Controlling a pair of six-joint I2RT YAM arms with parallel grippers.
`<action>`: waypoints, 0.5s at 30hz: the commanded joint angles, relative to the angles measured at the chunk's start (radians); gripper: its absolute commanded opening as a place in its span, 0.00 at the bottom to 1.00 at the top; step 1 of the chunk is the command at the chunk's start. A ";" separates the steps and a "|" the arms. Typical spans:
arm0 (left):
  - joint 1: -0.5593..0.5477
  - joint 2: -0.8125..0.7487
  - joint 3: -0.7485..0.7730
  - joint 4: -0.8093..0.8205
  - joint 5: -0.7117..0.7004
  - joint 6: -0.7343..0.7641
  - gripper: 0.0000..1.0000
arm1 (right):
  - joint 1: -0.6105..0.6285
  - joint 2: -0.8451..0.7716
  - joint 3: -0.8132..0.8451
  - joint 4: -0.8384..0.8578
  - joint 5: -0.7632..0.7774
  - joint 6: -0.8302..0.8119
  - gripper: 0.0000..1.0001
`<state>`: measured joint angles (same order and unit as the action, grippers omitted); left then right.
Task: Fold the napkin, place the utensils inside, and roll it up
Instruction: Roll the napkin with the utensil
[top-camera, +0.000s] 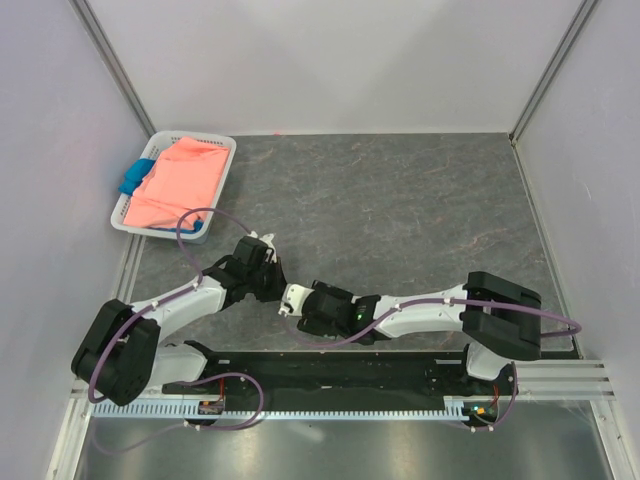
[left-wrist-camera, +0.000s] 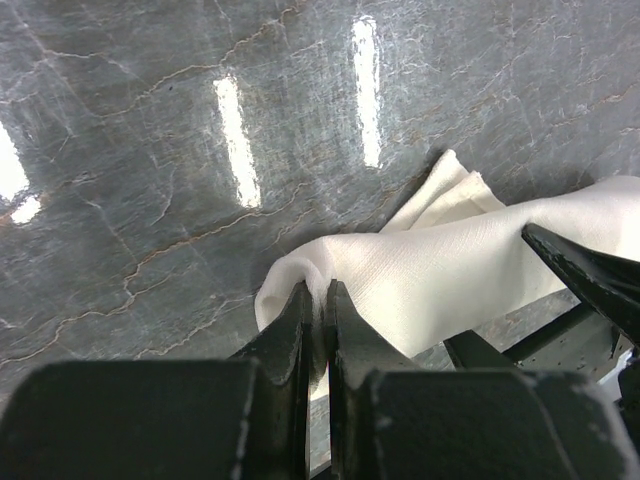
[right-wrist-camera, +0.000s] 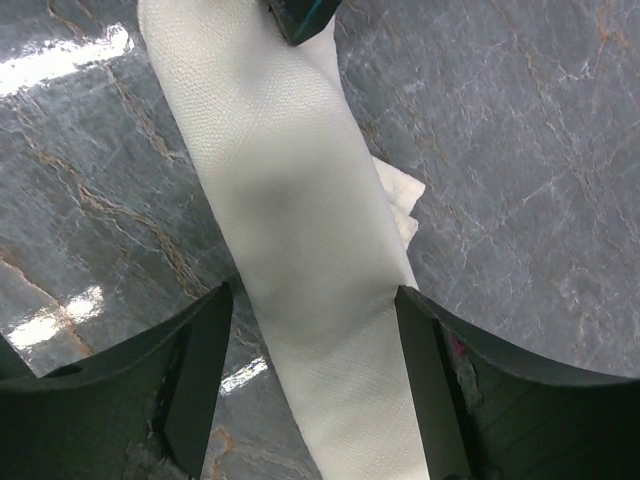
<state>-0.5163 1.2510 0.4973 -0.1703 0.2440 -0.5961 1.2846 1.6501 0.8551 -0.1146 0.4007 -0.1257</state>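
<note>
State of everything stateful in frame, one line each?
napkin: rolled up
left gripper: shut on the napkin's end
right gripper: open, astride the napkin
salmon-pink cloth: heaped in the basket
blue cloth: in the basket, mostly covered

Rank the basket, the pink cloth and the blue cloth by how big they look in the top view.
1. white basket: largest; it holds both cloths.
2. salmon-pink cloth: fills most of the basket.
3. blue cloth: smallest as seen; only part shows beside the pink one.
</note>
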 joint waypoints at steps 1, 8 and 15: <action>0.004 0.002 0.018 -0.002 0.041 0.056 0.05 | -0.011 0.031 0.028 0.020 -0.015 -0.034 0.73; 0.004 -0.012 0.017 0.009 0.051 0.061 0.15 | -0.062 0.077 0.056 -0.054 -0.198 -0.017 0.61; 0.006 -0.151 0.009 -0.032 -0.098 0.032 0.70 | -0.113 0.111 0.116 -0.192 -0.362 0.053 0.47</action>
<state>-0.5117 1.1957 0.4973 -0.1848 0.2474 -0.5629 1.1954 1.7111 0.9394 -0.1848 0.1871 -0.1299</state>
